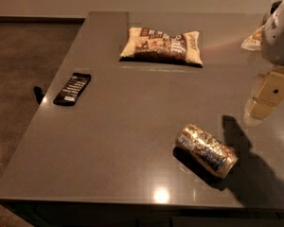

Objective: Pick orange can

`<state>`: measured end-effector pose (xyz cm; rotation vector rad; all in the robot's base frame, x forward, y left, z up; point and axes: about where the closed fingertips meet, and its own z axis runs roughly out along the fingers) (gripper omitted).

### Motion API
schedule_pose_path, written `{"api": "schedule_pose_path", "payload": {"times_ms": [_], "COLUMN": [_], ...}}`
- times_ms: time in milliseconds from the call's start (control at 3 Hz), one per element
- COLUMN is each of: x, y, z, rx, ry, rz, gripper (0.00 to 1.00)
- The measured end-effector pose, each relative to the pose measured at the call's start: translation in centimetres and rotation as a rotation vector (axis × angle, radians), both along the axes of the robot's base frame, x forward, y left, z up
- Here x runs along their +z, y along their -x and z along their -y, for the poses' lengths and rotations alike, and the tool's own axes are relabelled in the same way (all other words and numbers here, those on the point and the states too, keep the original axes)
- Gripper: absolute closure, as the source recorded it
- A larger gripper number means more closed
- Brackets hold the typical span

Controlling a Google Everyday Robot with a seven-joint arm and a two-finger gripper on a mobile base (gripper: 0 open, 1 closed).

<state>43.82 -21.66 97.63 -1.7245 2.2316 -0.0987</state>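
Note:
The orange can (206,149) lies on its side on the grey table (132,126), near the front right. It is shiny golden-orange with a dark blue-and-white pattern and silvery rims. My gripper (267,97) hangs from the white arm (279,32) at the right edge of the view. It is above the table, to the right of the can and farther back, apart from it. It holds nothing that I can see.
A yellow-and-brown snack bag (162,46) lies at the back middle of the table. A black bar-shaped packet (72,88) lies near the left edge. Another pale packet (253,39) sits at the back right, partly behind the arm. The floor (23,79) is to the left.

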Motion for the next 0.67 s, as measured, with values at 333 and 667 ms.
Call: {"api": "schedule_pose_path", "payload": {"times_ms": [333, 667], "x": [0.0, -0.52], "y": [0.0, 0.69], "z": [0.0, 0.18], "rx": [0.0, -0.026], "ry": [0.0, -0.014], "rz": [0.0, -0.022], "gripper": [0.0, 0.0]}}
